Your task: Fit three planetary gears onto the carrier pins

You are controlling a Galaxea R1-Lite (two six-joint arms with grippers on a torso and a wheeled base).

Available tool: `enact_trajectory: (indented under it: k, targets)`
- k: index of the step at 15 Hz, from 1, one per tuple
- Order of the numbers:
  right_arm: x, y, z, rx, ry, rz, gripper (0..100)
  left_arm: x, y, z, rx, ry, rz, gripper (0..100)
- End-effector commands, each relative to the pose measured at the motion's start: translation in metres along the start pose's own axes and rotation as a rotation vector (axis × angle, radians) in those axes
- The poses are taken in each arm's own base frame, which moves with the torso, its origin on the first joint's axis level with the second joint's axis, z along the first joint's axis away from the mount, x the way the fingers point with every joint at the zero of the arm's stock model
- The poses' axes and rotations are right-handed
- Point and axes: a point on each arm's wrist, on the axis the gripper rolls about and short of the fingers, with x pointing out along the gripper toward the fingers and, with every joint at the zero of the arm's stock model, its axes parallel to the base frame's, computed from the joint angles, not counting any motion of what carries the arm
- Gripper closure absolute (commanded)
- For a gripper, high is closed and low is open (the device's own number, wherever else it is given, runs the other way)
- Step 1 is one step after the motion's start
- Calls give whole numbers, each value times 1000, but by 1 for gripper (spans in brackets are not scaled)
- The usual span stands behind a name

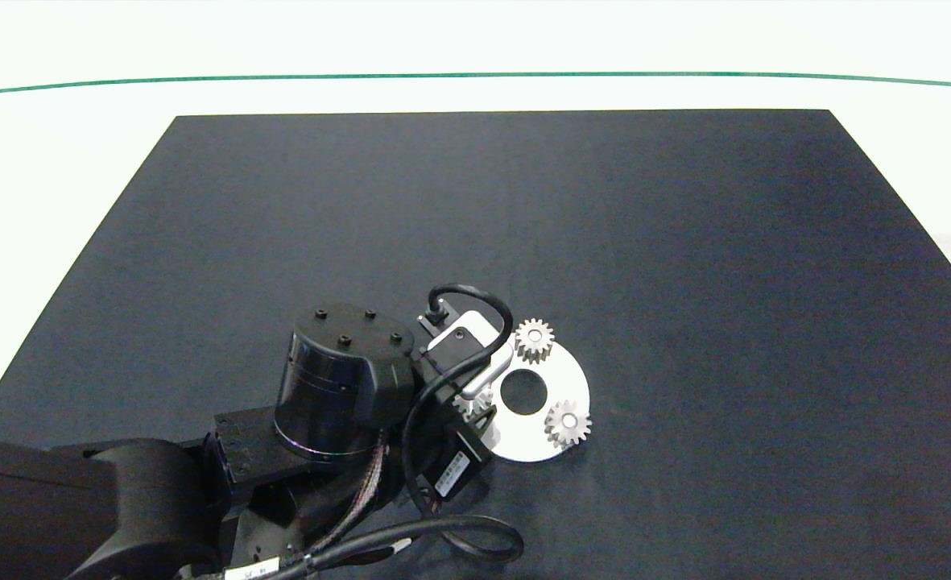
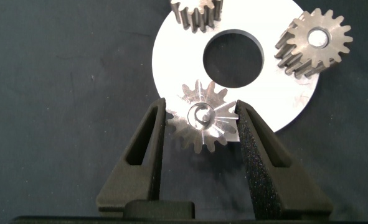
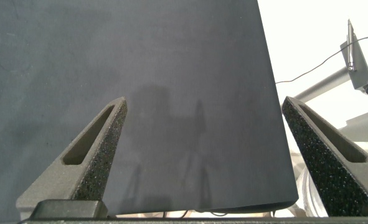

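The white disc (image 1: 533,445) (image 2: 171,59) lies on the black mat. Two planetary gears (image 1: 534,339) (image 1: 567,423) sit on it over carrier pins; in the left wrist view they are at the disc's far rim (image 2: 196,14) and its right side (image 2: 314,42), where a pin end shows in the bore. A third planetary gear (image 2: 203,118) (image 1: 469,400) is at the disc's near edge. My left gripper (image 2: 201,121) (image 1: 475,396) is shut on it, and I cannot tell if a pin is in its bore. My right gripper (image 3: 202,137) is open above bare mat, out of the head view.
The black mat (image 1: 684,266) covers most of the white table. The left arm's cables (image 1: 459,540) loop over the mat's near edge. In the right wrist view the mat's edge (image 3: 268,93) borders a white surface with a metal stand (image 3: 352,56).
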Motion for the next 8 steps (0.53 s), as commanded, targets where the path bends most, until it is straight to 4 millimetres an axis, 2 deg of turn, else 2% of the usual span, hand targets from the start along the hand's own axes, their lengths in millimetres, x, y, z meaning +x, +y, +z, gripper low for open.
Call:
enact_trajectory:
  k: [1,8]
  targets:
    - [0,0,0,-2,2,-1,0,2,-1,2,0,-6,0,87]
    - [0,0,0,-4,2,-1,0,6,-4,-1,-1,-8,0,87]
